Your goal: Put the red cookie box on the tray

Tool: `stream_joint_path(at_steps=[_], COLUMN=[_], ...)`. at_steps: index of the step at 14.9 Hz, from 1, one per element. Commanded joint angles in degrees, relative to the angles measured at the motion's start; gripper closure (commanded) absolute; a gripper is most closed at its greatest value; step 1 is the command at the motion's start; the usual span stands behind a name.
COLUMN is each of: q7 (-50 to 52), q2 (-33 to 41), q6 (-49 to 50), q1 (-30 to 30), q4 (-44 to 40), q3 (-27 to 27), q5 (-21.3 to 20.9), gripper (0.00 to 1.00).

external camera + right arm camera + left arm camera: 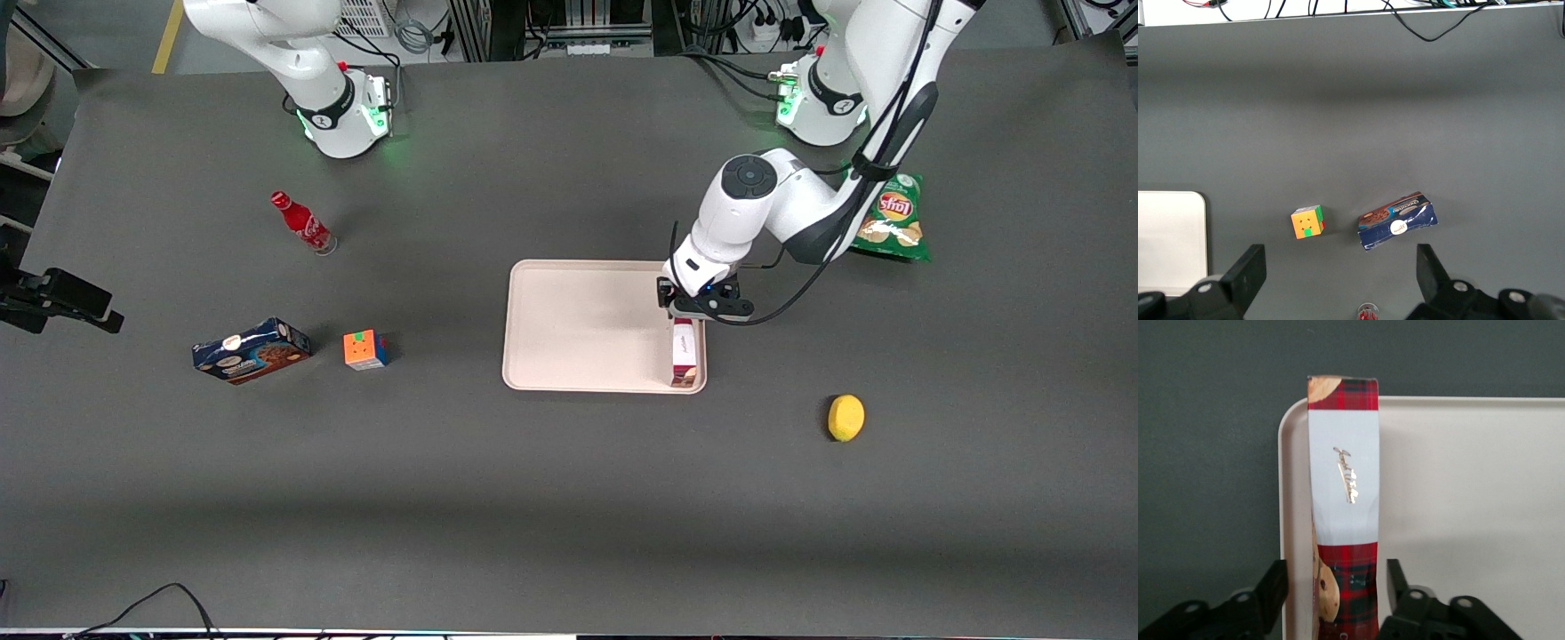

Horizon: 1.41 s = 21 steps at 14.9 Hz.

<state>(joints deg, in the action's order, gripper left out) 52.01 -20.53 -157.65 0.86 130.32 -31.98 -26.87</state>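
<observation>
My end effector [696, 311] hung over the tray [578, 329], at the short edge on the right in the front view; its fingers [1275, 587] were spread, one on each side of the red cookie box [1343, 520], with a visible gap between each pad and the cardboard, so I was gripping nothing. The box lay inside the tray, running along that rim and close against it, its plaid face and white label band turned up toward my wrist camera; its end nearest the front camera reached the tray's rounded corner. I judged that lying long and narrow along the rim kept the box stable and left most of the tray bare; the low raised rim would stop it sliding off on that side. With the box resting on the tray and my fingers clear of it, the placing looked done to me; what remained was only to lift straight up, since a sideways drift could catch a finger on the box and tip it over the rim. The blue cookie box [252, 350], the puzzle cube [364, 349], the red bottle [303, 223], the lemon [845, 418] and the chip bag [892, 220] lay on the tabletop well apart from the tray.
</observation>
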Motion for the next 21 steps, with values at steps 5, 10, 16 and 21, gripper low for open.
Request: stream_joint_path(at_steps=[5, 10, 16, 21], q7=[1.2, -8.1, -21.0, -38.8], q2=[1.1, 1.9, 6.9, 13.3], q6=[14.4, 32.2, 43.8, 53.5], q1=[-0.8, -1.2, -3.7, -3.8], q4=[-12.8, -28.4, -36.5, -40.3], q3=[-0.4, -0.4, 5.8, 19.4], q5=[0.1, 12.4, 14.8, 24.3], gripper=[0.0, 0.0, 0.0, 0.0])
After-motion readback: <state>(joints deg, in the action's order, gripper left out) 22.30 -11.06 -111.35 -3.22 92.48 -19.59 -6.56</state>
